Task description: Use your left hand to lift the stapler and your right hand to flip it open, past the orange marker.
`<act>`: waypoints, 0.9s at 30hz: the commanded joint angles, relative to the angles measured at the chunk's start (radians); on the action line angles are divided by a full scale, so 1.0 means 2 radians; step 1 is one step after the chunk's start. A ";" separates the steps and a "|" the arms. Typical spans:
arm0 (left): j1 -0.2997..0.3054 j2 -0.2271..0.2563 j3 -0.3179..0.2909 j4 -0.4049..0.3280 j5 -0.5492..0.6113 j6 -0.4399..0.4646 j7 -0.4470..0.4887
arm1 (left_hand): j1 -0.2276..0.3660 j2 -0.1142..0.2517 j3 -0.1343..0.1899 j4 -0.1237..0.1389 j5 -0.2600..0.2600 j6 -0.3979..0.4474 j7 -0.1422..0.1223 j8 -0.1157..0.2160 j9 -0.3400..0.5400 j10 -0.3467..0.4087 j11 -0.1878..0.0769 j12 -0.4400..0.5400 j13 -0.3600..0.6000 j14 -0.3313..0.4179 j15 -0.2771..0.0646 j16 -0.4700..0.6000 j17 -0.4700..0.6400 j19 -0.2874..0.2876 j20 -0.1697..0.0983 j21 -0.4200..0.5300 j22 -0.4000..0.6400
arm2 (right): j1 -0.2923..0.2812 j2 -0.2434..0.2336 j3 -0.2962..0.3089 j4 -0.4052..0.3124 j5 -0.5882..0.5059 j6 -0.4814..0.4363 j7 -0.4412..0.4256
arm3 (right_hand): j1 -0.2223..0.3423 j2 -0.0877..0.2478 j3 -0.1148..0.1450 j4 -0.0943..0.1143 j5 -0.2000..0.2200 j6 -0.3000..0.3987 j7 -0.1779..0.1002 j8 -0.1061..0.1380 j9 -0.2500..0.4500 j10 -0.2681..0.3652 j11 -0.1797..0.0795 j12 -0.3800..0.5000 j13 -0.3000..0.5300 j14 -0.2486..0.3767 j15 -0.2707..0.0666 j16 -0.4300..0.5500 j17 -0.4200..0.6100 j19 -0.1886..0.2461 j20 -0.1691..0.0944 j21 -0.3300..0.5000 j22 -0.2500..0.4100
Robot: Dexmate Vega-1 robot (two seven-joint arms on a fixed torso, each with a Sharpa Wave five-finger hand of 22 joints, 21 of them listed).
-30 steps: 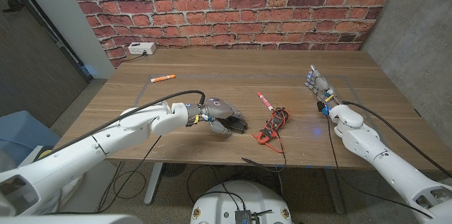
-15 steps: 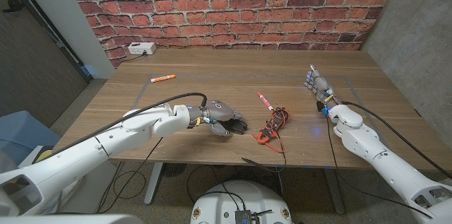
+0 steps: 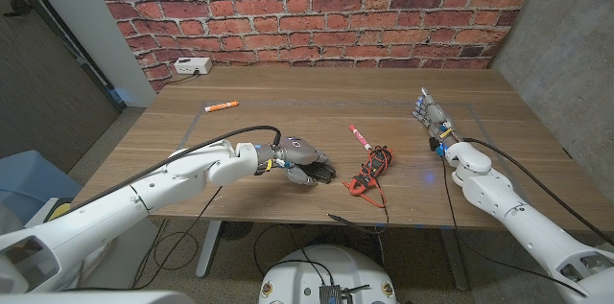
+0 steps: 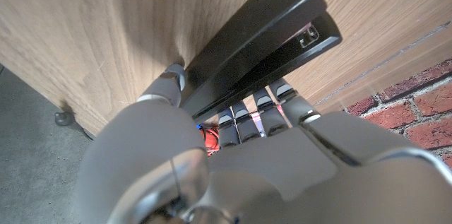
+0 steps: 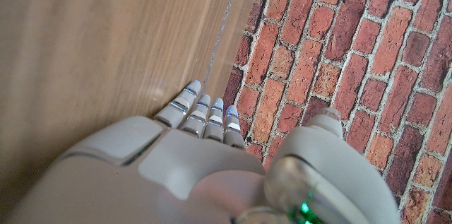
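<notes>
With its fingers (image 4: 244,114) curled over one long side and the thumb on the other, the left hand (image 3: 299,156) is closing on the black stapler (image 4: 258,47) across its body; the wrist view shows the stapler's two arms slightly parted at the far end, metal visible in the gap. In the head view the stapler (image 3: 324,167) pokes out from under the knuckles, at or just above the wooden table (image 3: 288,93); cannot tell if it touches. Left hand back faces up, forearm running low across the table from the near left corner, cable looped over it.

Right hand (image 3: 429,112) holds nothing, fingers (image 5: 201,107) straight, side by side and pointing toward the brick wall (image 3: 317,7), held on its edge in the air near the table's right side, well apart from the stapler. Right forearm comes in from the near right corner.

Orange marker (image 3: 222,106) lies on the table's far left part, well apart from both hands. A red pen (image 3: 359,137) and a red tangle of cord (image 3: 372,168) lie between the hands, the cord just beside the stapler. White box (image 3: 191,66) at the far left edge by the wall.
</notes>
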 commanded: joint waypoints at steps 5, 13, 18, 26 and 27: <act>0.003 0.000 0.003 0.007 0.001 0.005 0.008 | 0.039 0.037 0.010 -0.009 0.008 -0.004 0.000 0.005 0.006 -0.003 -0.004 0.000 0.007 0.009 -0.069 0.012 0.014 0.003 -0.006 0.011 0.009 | 0.003 0.009 -0.001 0.010 0.006 0.005 0.006 | 0.006 0.005 0.004 0.000 0.000 0.000 -0.001 0.000 0.001 0.001 -0.001 0.001 0.001 -0.003 -0.007 0.002 -0.001 0.006 0.003 0.002 0.001; 0.009 -0.001 0.001 0.004 -0.004 0.018 0.005 | 0.096 0.056 0.014 -0.013 0.008 -0.006 0.002 0.010 0.015 -0.004 -0.002 0.003 0.015 0.023 -0.073 0.029 0.031 0.009 -0.005 0.026 0.018 | 0.003 0.010 -0.002 0.011 0.004 0.005 0.004 | 0.007 0.006 0.005 -0.001 0.000 0.000 -0.001 0.000 0.001 0.000 -0.001 0.001 0.001 -0.004 -0.007 0.002 -0.001 0.005 0.006 0.001 0.001; 0.017 0.000 -0.001 0.006 0.001 0.019 0.033 | 0.119 0.064 0.005 -0.010 -0.001 0.019 -0.005 0.026 0.025 0.019 -0.008 0.017 0.024 0.038 -0.081 0.045 0.048 0.018 -0.007 0.043 0.027 | 0.002 0.008 -0.002 0.010 0.004 0.005 0.005 | 0.006 0.005 0.005 -0.001 0.000 -0.001 -0.001 0.000 0.001 0.000 -0.001 0.001 0.001 -0.004 -0.006 0.002 -0.001 0.004 0.006 0.001 0.001; 0.027 0.001 -0.006 0.009 -0.004 0.021 0.061 | 0.162 0.065 -0.005 -0.010 -0.002 0.070 -0.011 0.062 0.046 0.071 -0.016 0.043 0.044 0.097 -0.097 0.073 0.065 0.038 -0.019 0.080 0.043 | 0.001 0.006 -0.001 0.008 0.005 0.004 0.005 | 0.005 0.004 0.004 -0.001 0.000 -0.001 -0.001 0.000 0.001 0.001 0.000 0.001 0.001 -0.004 -0.007 0.002 -0.001 0.004 0.006 0.001 0.001; 0.028 0.002 -0.006 0.010 -0.005 0.020 0.066 | 0.164 0.065 -0.005 -0.010 -0.002 0.071 -0.011 0.063 0.047 0.073 -0.015 0.044 0.045 0.098 -0.097 0.074 0.066 0.038 -0.019 0.082 0.045 | 0.001 0.006 -0.001 0.009 0.005 0.003 0.005 | 0.005 0.004 0.004 -0.001 -0.001 -0.001 -0.001 0.000 0.001 0.001 0.000 0.001 0.001 -0.004 -0.006 0.002 -0.001 0.004 0.007 0.001 0.001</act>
